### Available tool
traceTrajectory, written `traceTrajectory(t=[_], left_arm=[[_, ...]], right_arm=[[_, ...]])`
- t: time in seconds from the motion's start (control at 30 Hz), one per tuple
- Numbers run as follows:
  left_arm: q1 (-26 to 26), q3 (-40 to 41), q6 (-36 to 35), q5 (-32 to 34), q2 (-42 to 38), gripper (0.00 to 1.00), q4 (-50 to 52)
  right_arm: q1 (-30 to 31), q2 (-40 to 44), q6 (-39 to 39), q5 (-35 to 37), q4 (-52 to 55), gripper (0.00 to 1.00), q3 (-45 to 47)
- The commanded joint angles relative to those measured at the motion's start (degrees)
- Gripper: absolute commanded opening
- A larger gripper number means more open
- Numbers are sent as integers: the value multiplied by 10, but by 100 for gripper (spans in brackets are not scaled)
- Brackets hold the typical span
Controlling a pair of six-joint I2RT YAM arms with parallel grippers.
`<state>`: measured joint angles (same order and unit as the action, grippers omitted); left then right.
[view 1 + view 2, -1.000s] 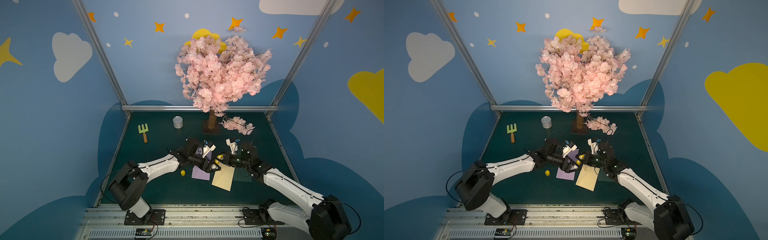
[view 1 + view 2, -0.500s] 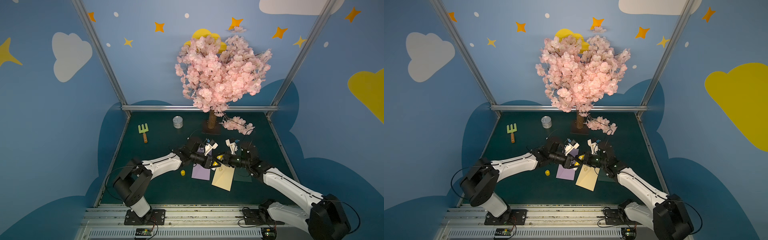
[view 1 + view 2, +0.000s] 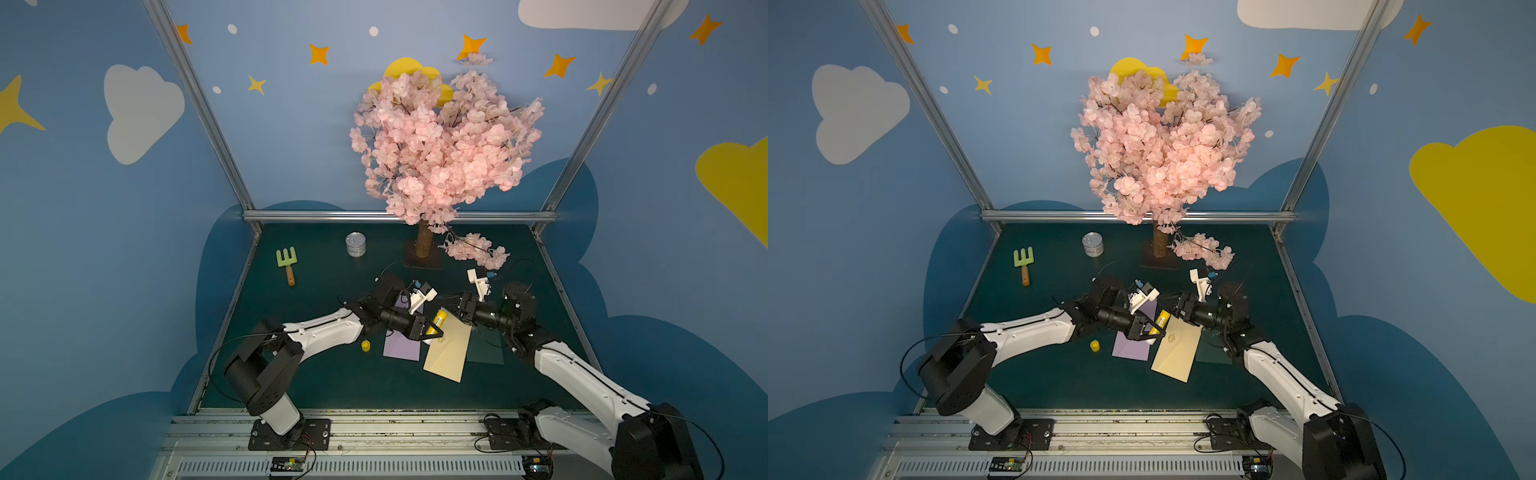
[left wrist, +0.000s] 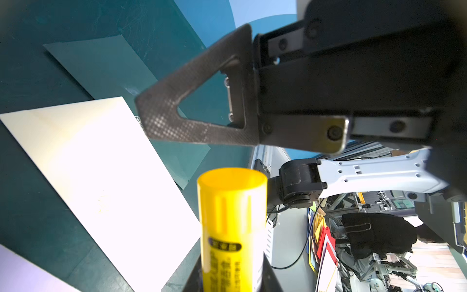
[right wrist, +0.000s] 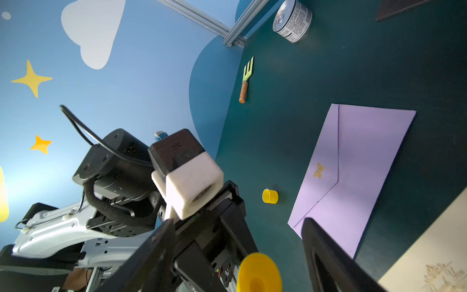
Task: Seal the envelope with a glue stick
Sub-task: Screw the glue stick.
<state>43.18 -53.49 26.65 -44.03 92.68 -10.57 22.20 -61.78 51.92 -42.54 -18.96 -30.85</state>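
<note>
The left gripper was pinching the glue stick by its lower body, holding it tilted in the air over the far corner of the cream envelope, its base end pointing toward the right gripper. That gripper's jaws stood spread on either side of the stick's base end, touching nothing (the right wrist view showed gaps on both sides). The yellow cap lay on the table just beside the purple envelope; a dark green envelope lay partly under the cream one
</note>
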Motion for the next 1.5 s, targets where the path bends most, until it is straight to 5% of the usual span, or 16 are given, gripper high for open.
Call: traceTrajectory(t=[0.0, 0.4, 0.57, 0.87, 1.03, 1.27, 1.47], left_arm=[[0, 9, 11, -18, -26, 3, -34], [0, 16, 26, -32, -43, 3, -54], [1, 23, 29, -32, -44, 3, -57], [1, 22, 31, -23, -39, 3, -54], [-3, 21, 40, -49, -39, 3, -60], [-22, 11, 79, -163, -56, 3, -89], [-25, 26, 214, -229, -54, 3, -252]], right_arm=[[-4, -16, 19, -87, -75, 68, 7], [-9, -61, 77, -145, -191, 36, 27], [-13, -64, 94, -156, -224, 33, 29], [-13, -53, 64, -158, -158, 22, 23], [-13, -34, 26, -166, -132, 2, 21], [-7, -28, 96, -240, -360, 0, 44], [7, -76, 218, -261, -615, 0, 43]])
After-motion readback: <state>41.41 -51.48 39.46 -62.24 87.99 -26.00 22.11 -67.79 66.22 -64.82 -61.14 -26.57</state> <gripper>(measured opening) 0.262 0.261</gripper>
